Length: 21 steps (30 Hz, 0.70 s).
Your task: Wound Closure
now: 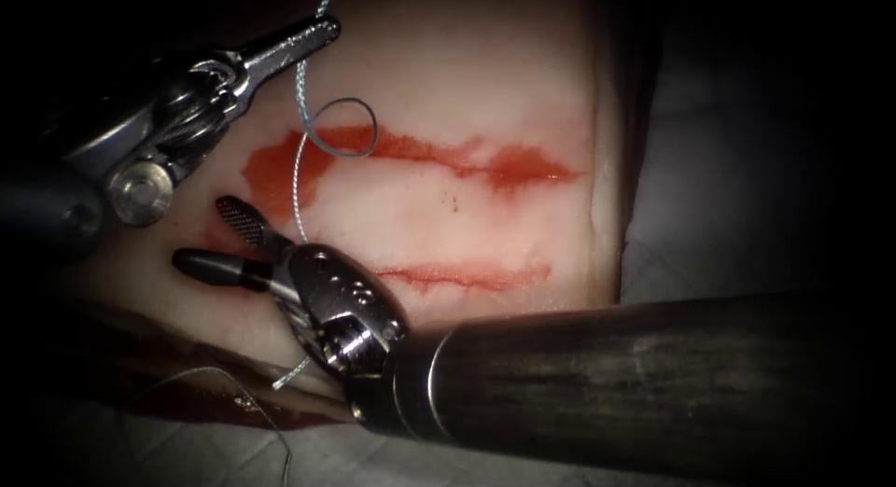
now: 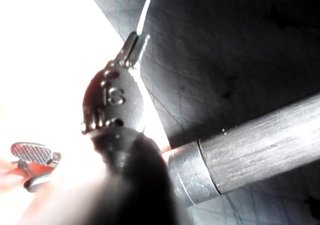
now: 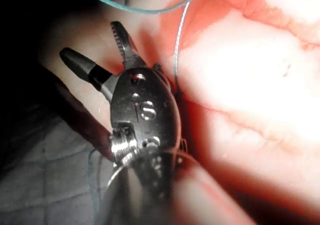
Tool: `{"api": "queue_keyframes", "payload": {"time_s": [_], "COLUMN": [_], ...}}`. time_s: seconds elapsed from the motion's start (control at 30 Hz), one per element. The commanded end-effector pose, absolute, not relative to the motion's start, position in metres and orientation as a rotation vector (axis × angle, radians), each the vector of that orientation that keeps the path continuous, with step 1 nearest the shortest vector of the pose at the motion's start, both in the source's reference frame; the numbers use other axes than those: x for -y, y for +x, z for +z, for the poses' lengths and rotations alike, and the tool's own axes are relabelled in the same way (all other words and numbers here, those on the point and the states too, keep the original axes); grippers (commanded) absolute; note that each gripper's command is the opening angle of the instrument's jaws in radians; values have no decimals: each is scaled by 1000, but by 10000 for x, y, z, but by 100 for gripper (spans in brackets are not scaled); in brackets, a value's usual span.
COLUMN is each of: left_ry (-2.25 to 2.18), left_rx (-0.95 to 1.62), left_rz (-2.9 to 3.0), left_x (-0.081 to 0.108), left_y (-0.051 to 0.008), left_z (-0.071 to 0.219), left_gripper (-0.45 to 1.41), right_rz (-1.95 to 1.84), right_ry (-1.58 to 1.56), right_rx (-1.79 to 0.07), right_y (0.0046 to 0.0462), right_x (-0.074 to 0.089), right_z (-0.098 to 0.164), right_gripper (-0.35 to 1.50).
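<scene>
The right arm's tool (image 1: 219, 237) lies low over the tissue (image 1: 485, 95), its jaws spread wide in a V with nothing between them: one jaw shows its ribbed face, the other is dark and smooth. In the right wrist view the same tool (image 3: 97, 45) is parted and empty, with the thread (image 3: 179, 40) running just beside the ribbed jaw, not between the two.

The left arm's tool (image 1: 313, 34) reaches in from the upper left, its jaws pressed together into a slim point. The thread (image 1: 301, 184) passes right by that point; in the left wrist view the left tool (image 2: 135, 42) has a pale strand at its tip, which appears pinched there.

From the left jaws the thread drops toward the right jaws, curls into a small loop (image 1: 343, 128) over the upper red streak (image 1: 420, 156), then runs down beside the ribbed jaw and under the right tool's wrist, ending in a frayed pale end (image 1: 289, 375) below it. A thinner strand (image 1: 257, 408) trails across the surface (image 1: 187, 450) further below.

I cannot pick out the needle.

A second, shorter red streak (image 1: 462, 275) lies beside the right wrist. Between the two streaks the tissue is bare. The tissue's pale edge (image 1: 607, 170) falls off at the middle-right of the view, and the right shaft (image 1: 635, 375) reaches past it.
</scene>
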State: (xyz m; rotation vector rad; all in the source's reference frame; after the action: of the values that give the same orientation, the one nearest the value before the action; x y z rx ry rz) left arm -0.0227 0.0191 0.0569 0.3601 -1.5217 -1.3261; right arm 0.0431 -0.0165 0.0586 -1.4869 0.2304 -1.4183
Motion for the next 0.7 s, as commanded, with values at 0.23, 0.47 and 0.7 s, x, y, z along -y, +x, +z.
{"api": "queue_keyframes", "payload": {"time_s": [0.23,0.47,0.7], "left_ry": [367,372,385], "left_rx": [1490,1433,1356], "left_rz": [-1334,-1361,-1437], "left_x": [-163,-127,-98], "left_y": [-211,-184,-135], "left_z": [578,594,614], "left_gripper": [-45,-45,-45], "right_rz": [-1375,-1325,-1325], "right_ry": [-1494,-1569,-1578], "right_rx": [-186,-134,-123], "right_y": [435,428,421], "right_x": [148,127,120], "right_z": [594,583,576], "right_gripper": [100,98,98]}}
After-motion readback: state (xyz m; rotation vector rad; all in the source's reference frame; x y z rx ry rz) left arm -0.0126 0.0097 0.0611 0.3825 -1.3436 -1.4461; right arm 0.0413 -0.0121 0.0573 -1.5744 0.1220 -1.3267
